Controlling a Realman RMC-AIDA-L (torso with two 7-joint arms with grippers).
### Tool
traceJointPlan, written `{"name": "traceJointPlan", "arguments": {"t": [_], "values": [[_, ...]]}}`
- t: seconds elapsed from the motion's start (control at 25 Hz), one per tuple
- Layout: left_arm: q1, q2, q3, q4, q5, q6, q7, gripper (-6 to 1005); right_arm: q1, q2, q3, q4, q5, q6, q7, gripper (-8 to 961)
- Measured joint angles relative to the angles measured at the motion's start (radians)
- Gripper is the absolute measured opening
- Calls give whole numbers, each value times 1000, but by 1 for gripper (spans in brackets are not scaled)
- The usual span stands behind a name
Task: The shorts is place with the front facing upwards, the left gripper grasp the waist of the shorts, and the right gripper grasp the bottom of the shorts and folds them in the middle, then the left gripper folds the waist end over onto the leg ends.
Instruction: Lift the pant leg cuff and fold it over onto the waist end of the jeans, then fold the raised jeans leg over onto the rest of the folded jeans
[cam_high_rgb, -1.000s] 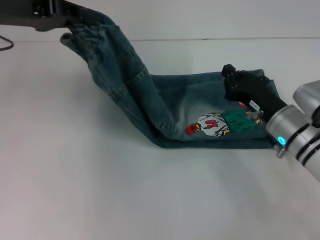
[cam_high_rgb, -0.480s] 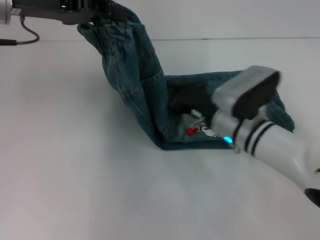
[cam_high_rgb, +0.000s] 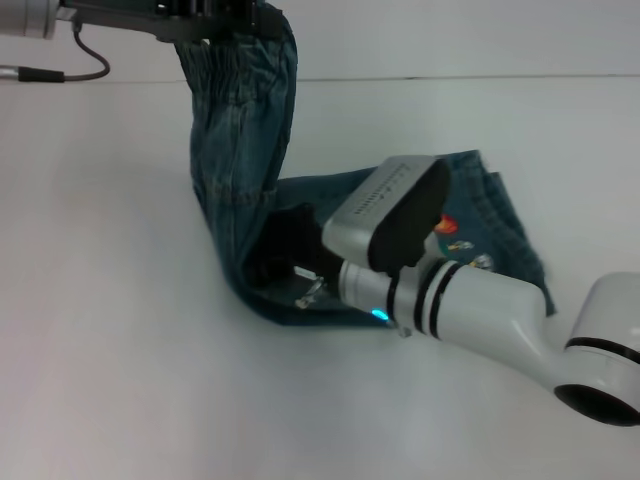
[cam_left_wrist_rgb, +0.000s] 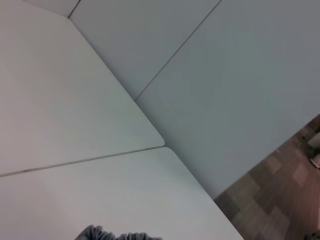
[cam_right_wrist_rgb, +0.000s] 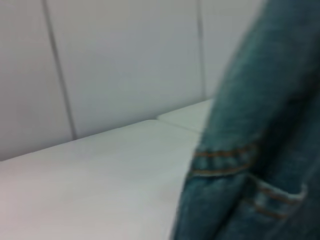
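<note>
left claw (cam_high_rgb: 215, 12) clamped on shorts (cam_high_rgb: 240, 150) waist, raised | right claw (cam_high_rgb: 300, 262) low (grip unclear)

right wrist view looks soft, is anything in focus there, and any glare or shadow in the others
Right wrist view: the shorts are blurred, stitching smeared. Head view: even light, no glare, faint shadow under the right arm. Left wrist view: sharp, only the waistband edge showing.

We hold our left gripper (cam_high_rgb: 215, 12) raised high, clamped on the shorts (cam_high_rgb: 240, 130). Our right arm (cam_high_rgb: 470, 310) reaches low across, its gripper hidden.
</note>
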Motion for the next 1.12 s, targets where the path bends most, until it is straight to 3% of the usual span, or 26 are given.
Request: {"name": "traceJointPlan", "arguments": {"t": [0.2,0.56,0.72,0.76,0.92,1.12], "values": [[-2,-3,1,0,-1,1,0,58,3,0,69,33,-112,37,0,24],[13,-3,13,0,-3,9,4,57,-46,-8,84,-10,-129,41,23,24],[19,-5,22,-1,-3,15,13,56,-124,-11,122,-77,-126,-41,34,26],[20,-8,25,-3,-3,18,19,56,-171,-18,171,-112,-123,-87,38,26],[21,-20,32,-14,-3,23,41,56,-228,-23,275,-166,-123,-161,58,28],[14,-48,73,-33,-3,-3,90,55,-286,-30,425,-317,-122,-381,303,28]]}}
